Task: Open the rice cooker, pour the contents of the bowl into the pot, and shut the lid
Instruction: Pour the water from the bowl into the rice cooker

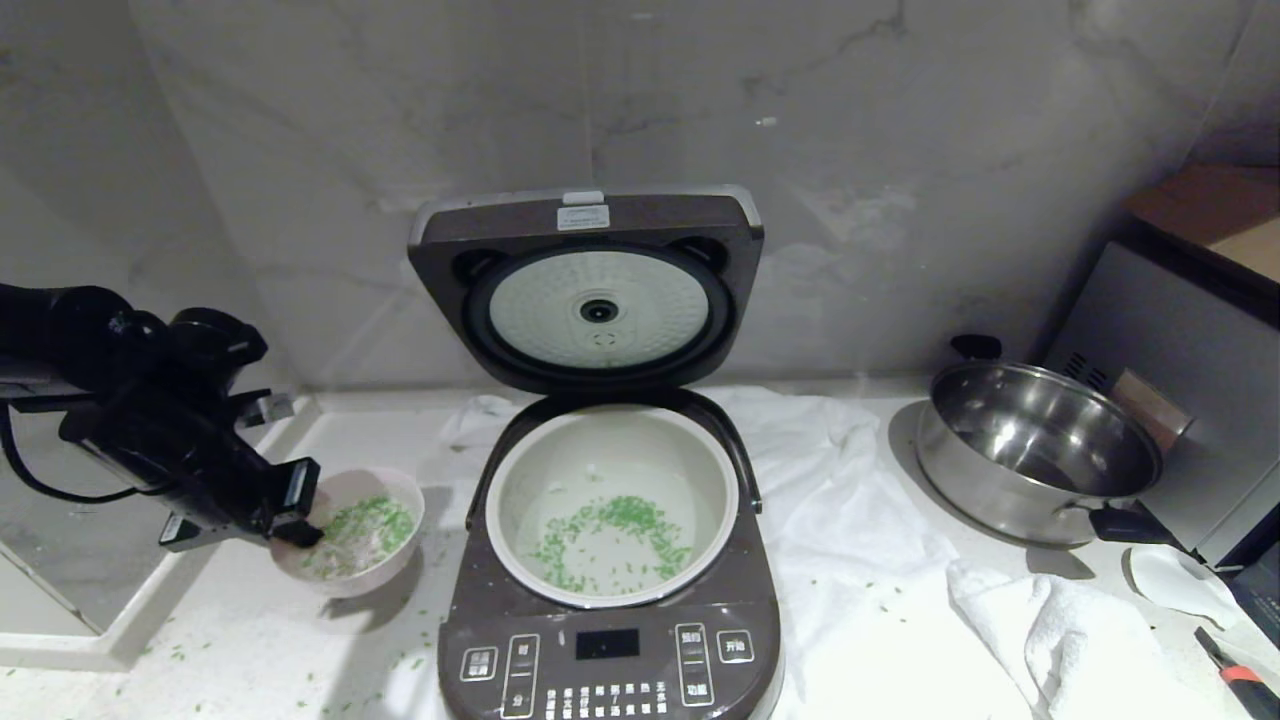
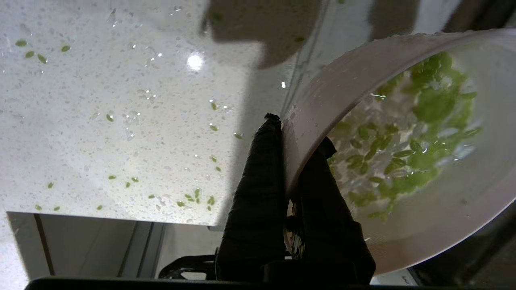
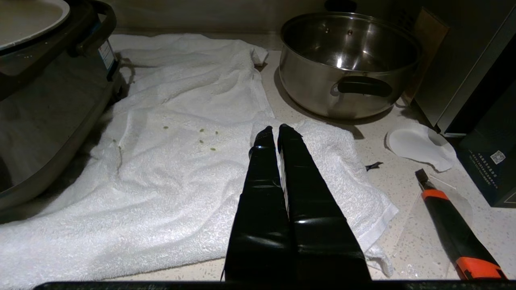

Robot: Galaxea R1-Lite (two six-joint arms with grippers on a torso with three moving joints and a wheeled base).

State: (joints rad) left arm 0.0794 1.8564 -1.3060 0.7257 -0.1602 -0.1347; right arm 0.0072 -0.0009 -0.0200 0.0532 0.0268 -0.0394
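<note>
Your left gripper [image 2: 290,133] is pinching the bowl [image 1: 350,530] by its rim, one finger inside and one outside, so it can be carried and tipped; it sits near the worktop's left edge, just beside the rice cooker [image 1: 610,640]; green contents [image 2: 407,149] remain in it, some already lie in the pot [image 1: 610,500]; the lid [image 1: 590,290] stands open against the wall. Your right gripper [image 3: 276,133], pressed together, hangs idle over the white towel [image 3: 161,161]. The cooker's white Chinese button labels are too small to read.
</note>
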